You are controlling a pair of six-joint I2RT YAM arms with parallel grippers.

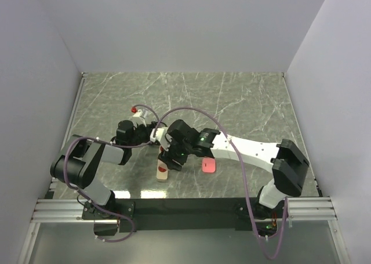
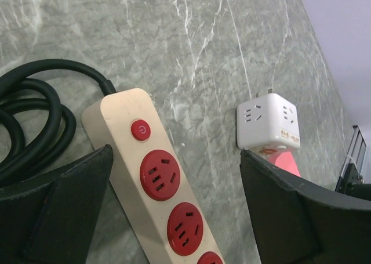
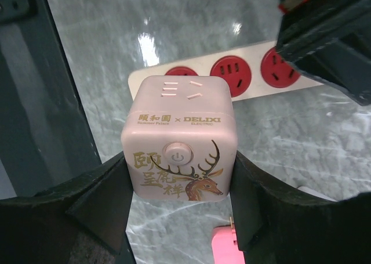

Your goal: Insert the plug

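right gripper (image 3: 179, 180) pinches the pink cube plug (image 3: 178, 142) by its sides, above the power strip (image 3: 232, 72) and its near end socket, prongs hidden. left gripper (image 2: 174, 212) hangs spread astride the strip, probably to steady it. white cube (image 2: 268, 120) sits off right, leaving room.

A white cube adapter (image 2: 268, 122) stands on the grey-green marbled surface (image 1: 232, 96). A separate pink piece (image 2: 282, 161) lies near it, not touching it. Pale walls (image 1: 174, 26) enclose the surface on three sides.
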